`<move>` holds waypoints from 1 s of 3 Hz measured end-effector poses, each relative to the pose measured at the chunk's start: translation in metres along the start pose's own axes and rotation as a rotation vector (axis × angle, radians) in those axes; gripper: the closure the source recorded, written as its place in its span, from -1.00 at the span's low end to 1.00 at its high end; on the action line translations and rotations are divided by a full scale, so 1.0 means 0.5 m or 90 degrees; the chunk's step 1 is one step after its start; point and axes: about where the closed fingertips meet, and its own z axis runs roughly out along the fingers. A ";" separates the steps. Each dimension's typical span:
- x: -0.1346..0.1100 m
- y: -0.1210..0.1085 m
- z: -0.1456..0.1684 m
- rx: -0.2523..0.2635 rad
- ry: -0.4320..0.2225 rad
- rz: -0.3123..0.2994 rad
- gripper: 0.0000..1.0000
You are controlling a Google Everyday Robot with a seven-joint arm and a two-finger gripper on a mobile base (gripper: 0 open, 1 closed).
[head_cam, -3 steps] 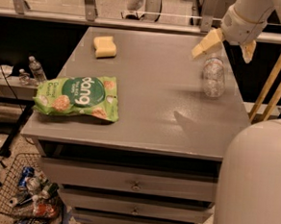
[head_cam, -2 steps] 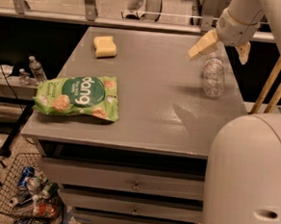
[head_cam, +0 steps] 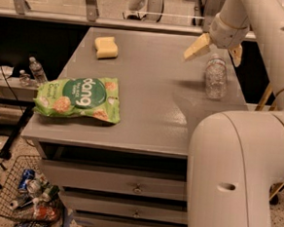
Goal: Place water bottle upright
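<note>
The water bottle [head_cam: 216, 77], clear ribbed plastic, lies on its side near the right edge of the grey cabinet top [head_cam: 158, 87]. Its top is close under my wrist, and I cannot make out the cap. My gripper [head_cam: 216, 50] hangs just above the top of the bottle and is open, with one yellowish finger [head_cam: 196, 46] to the bottle's left and the other [head_cam: 236, 54] to its right. The fingers do not grip the bottle.
A green snack bag [head_cam: 79, 99] lies at the front left and a yellow sponge [head_cam: 106, 47] at the back left. Two small bottles [head_cam: 37, 70] stand beyond the cabinet's left side. A wire basket of cans [head_cam: 29, 195] is on the floor. My arm's body [head_cam: 235, 180] fills the lower right.
My gripper has shifted slightly over the bottle and stays open. My arm's body fills more of the lower right. The bottle has not moved.
</note>
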 end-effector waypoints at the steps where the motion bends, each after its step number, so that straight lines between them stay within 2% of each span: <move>1: -0.010 -0.001 0.031 -0.003 0.009 0.019 -1.00; 2: -0.011 -0.005 0.050 -0.006 0.017 0.037 -0.63; 3: -0.007 -0.006 0.065 -0.019 0.027 0.041 -0.17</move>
